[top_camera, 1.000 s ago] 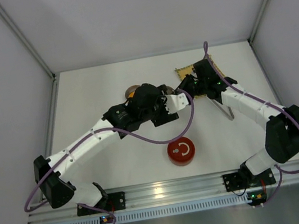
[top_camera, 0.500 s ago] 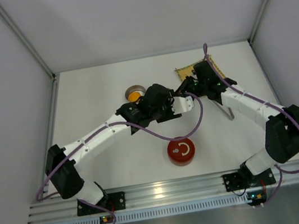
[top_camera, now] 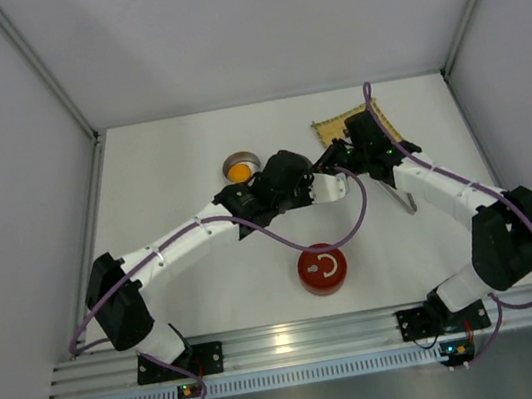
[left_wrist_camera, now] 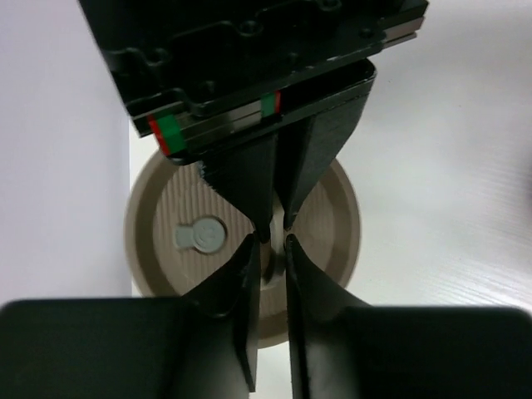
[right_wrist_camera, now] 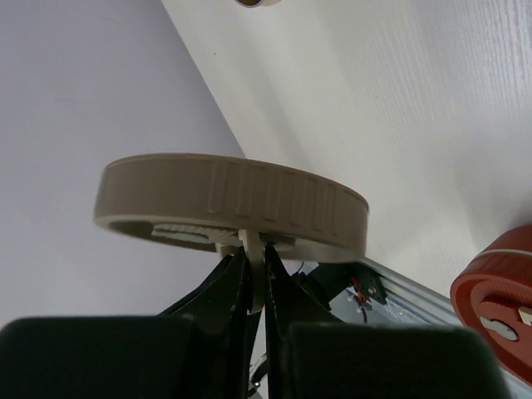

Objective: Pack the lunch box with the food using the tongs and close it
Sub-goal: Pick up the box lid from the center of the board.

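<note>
A beige round lid [right_wrist_camera: 249, 195] with ribbed sides hangs in the air, my right gripper [right_wrist_camera: 253, 249] shut on the thin tab at its centre. In the left wrist view the lid [left_wrist_camera: 328, 224] faces the camera. There my left gripper [left_wrist_camera: 271, 243] has its jaws closed in on the same tab, opposite the right gripper's fingers [left_wrist_camera: 249, 179]. Both grippers meet mid-table in the top view. A round orange piece of food sits in a small grey bowl [top_camera: 239, 168]. The silvery tongs [top_camera: 406, 203] lie partly under my right arm.
A red round container [top_camera: 324, 268] with its lid on stands near the front centre, also seen in the right wrist view [right_wrist_camera: 499, 291]. A bamboo mat [top_camera: 334, 128] lies at the back right, partly under my right wrist. Walls enclose the table on three sides.
My left arm has swung right to the held lid, uncovering the grey bowl, and its jaws have closed from wide open onto the tab. My right arm has stayed still.
</note>
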